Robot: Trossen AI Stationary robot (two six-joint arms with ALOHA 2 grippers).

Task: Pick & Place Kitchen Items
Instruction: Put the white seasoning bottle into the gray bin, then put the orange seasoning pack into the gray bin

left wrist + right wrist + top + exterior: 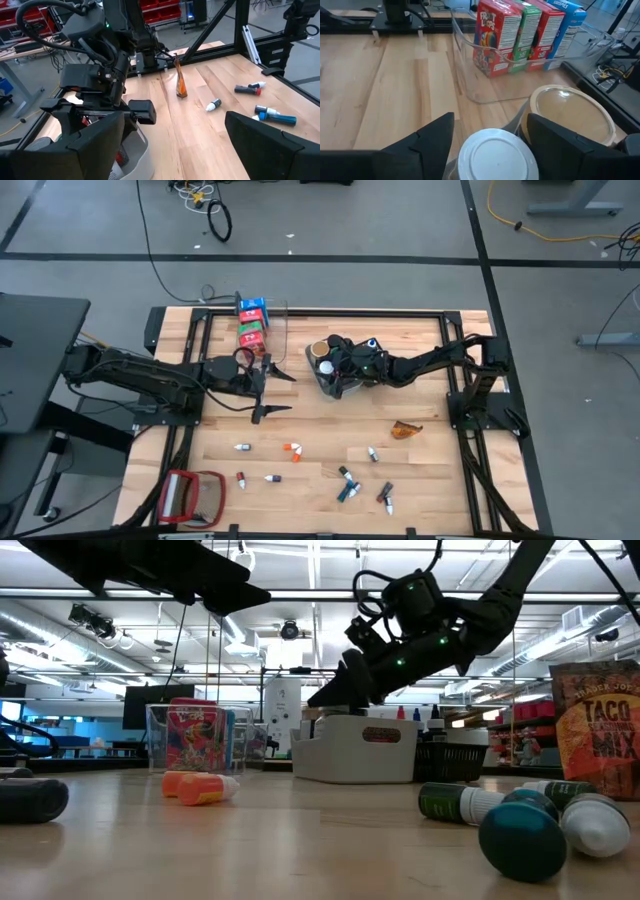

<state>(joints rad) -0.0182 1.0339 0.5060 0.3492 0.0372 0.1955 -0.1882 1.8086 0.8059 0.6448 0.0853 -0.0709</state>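
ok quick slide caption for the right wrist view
Right gripper open above a white-lidded jar, four cartons upright in the clear bin beyond.

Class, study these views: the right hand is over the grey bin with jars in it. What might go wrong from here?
1. The right hand stands open around a white-lidded jar, close to the tan-lidded jar; lifting askew may knock either.
2. The left hand hangs open near the clear bin of cartons; a swing may bump it.
3. Small bottles lie loose on the table and may roll if nudged.
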